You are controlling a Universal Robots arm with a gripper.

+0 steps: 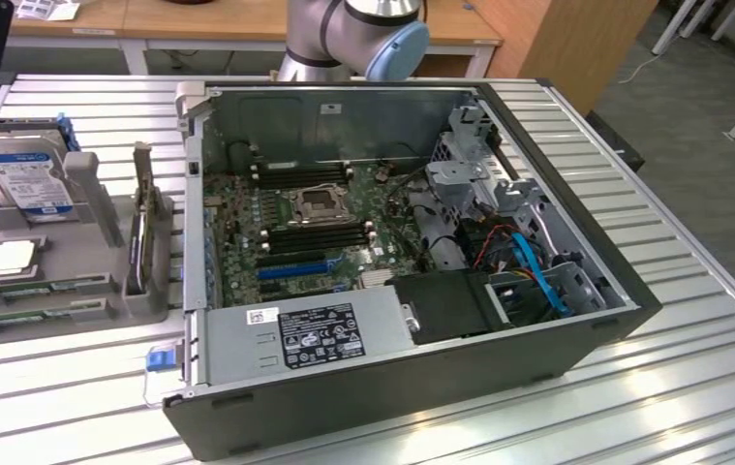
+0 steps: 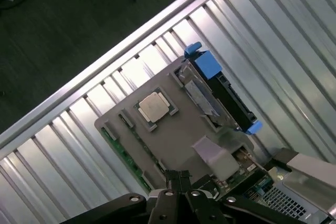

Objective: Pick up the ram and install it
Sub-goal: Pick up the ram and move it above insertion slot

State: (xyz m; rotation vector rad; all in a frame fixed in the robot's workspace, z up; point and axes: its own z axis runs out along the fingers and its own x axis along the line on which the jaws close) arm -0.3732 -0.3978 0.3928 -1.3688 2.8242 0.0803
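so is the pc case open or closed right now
Open: the case lies on its side with no panel over the top, leaving the motherboard exposed.

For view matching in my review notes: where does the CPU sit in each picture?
Exterior view: the CPU lies flat on the gray holder at the exterior view's left, outside the case, nearer the camera than the upright hard drive.
Wrist view: the CPU lies on the holder, beside the hard drive.
Shared landmark: the hard drive.
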